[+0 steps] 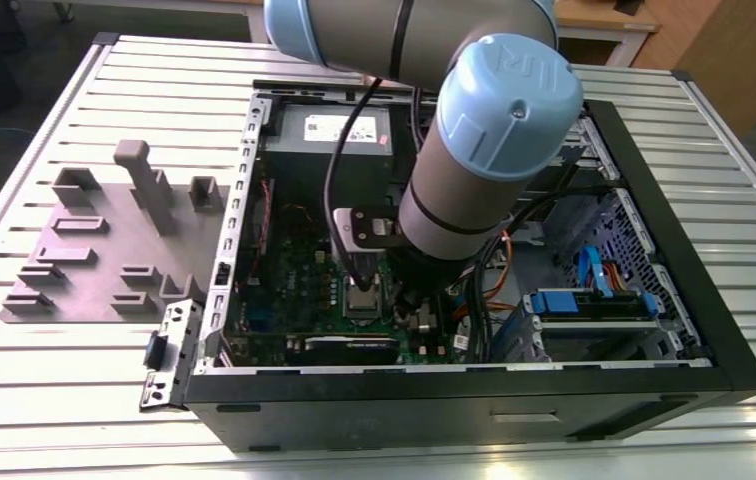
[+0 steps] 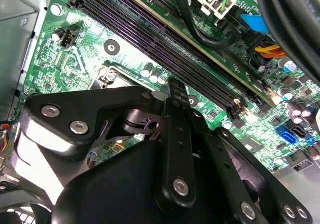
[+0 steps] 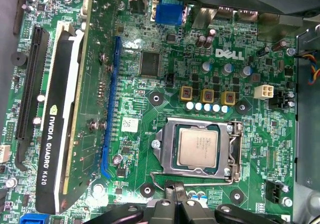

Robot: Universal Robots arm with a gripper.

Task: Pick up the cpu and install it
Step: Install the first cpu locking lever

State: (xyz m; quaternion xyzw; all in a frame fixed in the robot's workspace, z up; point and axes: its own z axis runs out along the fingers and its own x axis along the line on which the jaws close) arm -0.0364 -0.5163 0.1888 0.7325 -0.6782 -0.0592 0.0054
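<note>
We saw the gripper (image 3: 175, 196) low in the first wrist view, its black fingers (image 3: 174, 190) drawn together with nothing between them, just beside the socket's lever. Beyond it the cpu (image 3: 198, 148) lay flat inside its silver socket frame (image 3: 196, 125) on the green motherboard (image 3: 150, 99), apart from the gripper. In the exterior view the arm (image 1: 485, 160) reached down into the open computer case (image 1: 645, 180), which sat on the slatted counter (image 1: 111, 400).
</note>
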